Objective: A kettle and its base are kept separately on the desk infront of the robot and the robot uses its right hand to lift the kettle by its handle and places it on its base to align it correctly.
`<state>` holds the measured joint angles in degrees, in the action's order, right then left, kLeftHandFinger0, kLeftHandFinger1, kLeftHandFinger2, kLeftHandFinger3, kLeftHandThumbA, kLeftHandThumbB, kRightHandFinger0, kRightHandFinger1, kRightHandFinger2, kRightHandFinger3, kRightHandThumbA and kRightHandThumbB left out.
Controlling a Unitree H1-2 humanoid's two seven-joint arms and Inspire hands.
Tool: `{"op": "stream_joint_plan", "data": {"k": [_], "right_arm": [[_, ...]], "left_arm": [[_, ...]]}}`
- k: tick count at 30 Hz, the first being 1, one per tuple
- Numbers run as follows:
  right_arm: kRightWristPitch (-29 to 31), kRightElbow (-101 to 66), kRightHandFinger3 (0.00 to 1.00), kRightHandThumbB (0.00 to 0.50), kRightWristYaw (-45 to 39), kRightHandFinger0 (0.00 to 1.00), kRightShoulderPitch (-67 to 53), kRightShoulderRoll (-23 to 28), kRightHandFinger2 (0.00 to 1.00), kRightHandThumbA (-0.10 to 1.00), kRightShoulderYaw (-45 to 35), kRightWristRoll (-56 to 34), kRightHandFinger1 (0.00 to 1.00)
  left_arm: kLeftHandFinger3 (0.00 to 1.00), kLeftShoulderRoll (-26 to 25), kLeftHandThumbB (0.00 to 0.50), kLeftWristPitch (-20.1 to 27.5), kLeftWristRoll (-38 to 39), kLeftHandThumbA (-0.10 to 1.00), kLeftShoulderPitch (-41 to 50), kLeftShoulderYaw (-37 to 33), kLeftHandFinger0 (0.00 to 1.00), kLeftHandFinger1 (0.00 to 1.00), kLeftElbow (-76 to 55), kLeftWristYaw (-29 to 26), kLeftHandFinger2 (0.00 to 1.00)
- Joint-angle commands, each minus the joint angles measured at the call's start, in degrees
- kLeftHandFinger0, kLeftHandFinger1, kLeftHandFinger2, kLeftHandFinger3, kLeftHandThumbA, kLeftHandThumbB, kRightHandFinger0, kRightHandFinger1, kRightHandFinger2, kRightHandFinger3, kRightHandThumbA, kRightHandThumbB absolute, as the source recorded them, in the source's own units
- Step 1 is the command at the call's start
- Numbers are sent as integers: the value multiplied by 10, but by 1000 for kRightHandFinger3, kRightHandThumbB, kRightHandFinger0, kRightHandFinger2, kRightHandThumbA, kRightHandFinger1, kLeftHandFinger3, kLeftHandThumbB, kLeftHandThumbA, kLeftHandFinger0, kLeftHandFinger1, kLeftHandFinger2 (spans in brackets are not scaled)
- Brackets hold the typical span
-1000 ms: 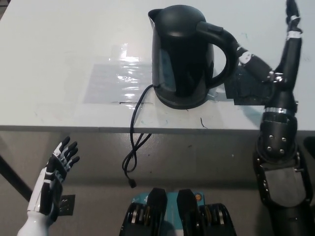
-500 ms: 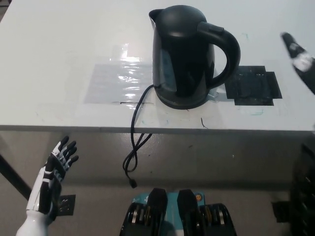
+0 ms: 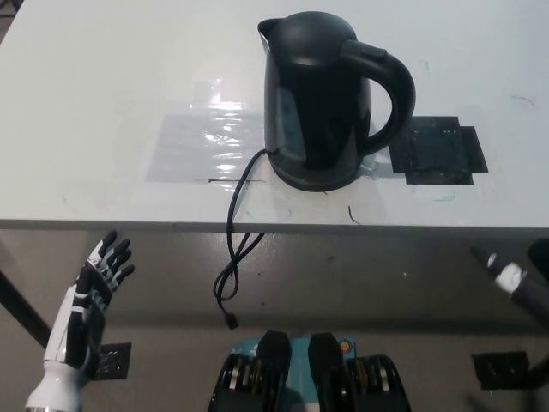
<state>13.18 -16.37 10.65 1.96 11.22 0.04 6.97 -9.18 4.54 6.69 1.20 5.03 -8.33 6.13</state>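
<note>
Apparently the kettle [image 3: 322, 99] stood upright on its base [image 3: 317, 178] upon the desk [image 3: 103, 103], placement seemingly done. Right hand [image 3: 515, 283] sat low beside the desk, finger state unclear; left hand [image 3: 90, 296] rested empty, fingers spread.

A glossy black kettle [image 3: 322, 94] stands on a white desk [image 3: 103, 94]. Left of the kettle lies a clear shiny patch [image 3: 206, 144]; right of it, a black square [image 3: 437, 154]. A black cord [image 3: 236, 249] hangs below.
</note>
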Motion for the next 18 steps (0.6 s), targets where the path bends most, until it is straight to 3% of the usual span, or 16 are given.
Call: {"op": "stream_joint_plan", "data": {"k": [1,8,10,12,18], "right_arm": [[81,64,1000,329,-40,1000,-10,18,1000,1000,15,-2,1000],[88,143,1000,300,-79,1000,-16,19,1000,1000,32,-46,1000],[82,149,1000,271,-84,1000,-16,19,1000,1000,34,-44,1000],[75,164,1000,307,-95,1000,-12,17,1000,1000,38,-47,1000],[62,175,1000,318,-104,1000,-10,14,1000,1000,40,-39,1000]], "left_arm": [[1000,-11,231,20,11,1000,-16,2,1000,1000,-4,11,1000],[1000,-12,225,33,17,1000,-12,-1,1000,1000,0,19,1000],[1000,-12,237,35,16,1000,-11,-2,1000,1000,1,19,1000],[1000,-14,238,38,17,1000,-10,-3,1000,1000,1,22,1000],[1000,-18,242,48,7,1000,-10,-3,1000,1000,7,23,1000]]}}
